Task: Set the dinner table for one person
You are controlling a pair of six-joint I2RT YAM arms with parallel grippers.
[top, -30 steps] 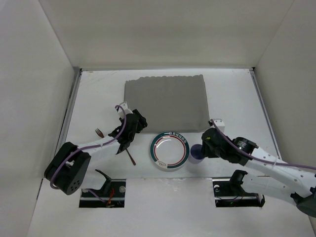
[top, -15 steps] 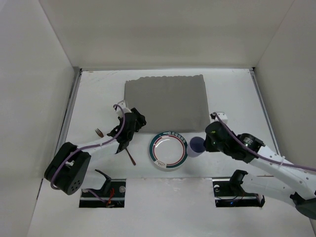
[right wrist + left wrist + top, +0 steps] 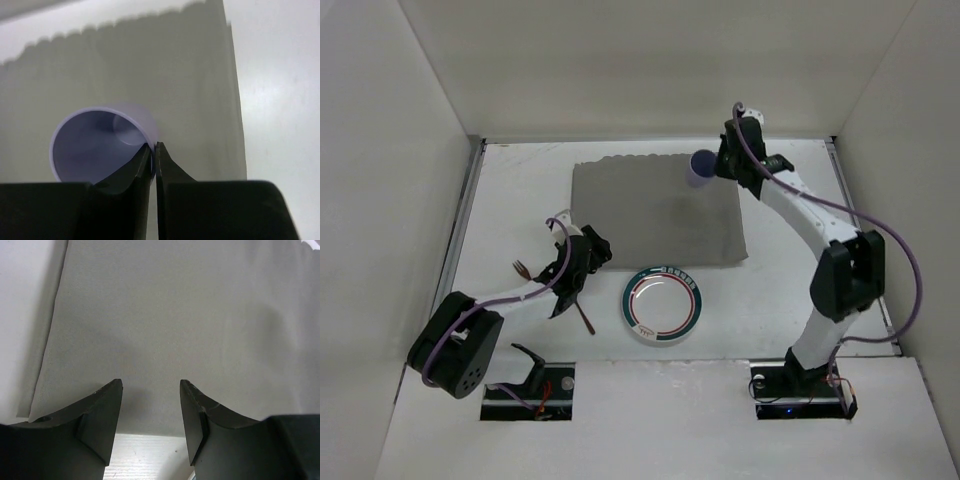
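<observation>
1. Judging by how things lie, the setting is only partly done. The grey placemat (image 3: 655,210) is spread on the white surface (image 3: 775,300), and nothing sits in its middle.
2. The right tool (image 3: 153,148) is narrowed onto the wall of a pale purple cup (image 3: 97,147), one finger inside the rim and one outside. The cup hangs just ahead of the fingertips, over the mat's far right corner. It looks tilted, mouth towards the wrist camera, and I cannot tell whether it touches the cloth.
3. The left tool (image 3: 150,386) stands wide and holds nothing. The mat's near edge lies directly below its fingertips, and plain cloth stretches ahead of them.
4. The plate (image 3: 663,304), white with a red and green ring, lies off the mat, back and to the right of the left tool, near the mat's near edge.
5. A brownish utensil (image 3: 585,317) lies behind the left tool, between it and the plate. A second utensil (image 3: 521,267) shows on the tool's other side. That one is a fork.
6. Left to do, in my judgement: stand the cup upright, move the plate onto the mat, and lay the utensils beside it.
7. The surface is flat, matt, plain white and rectangular, walled on three sides. It lies beneath both tools and carries everything except the held cup.
</observation>
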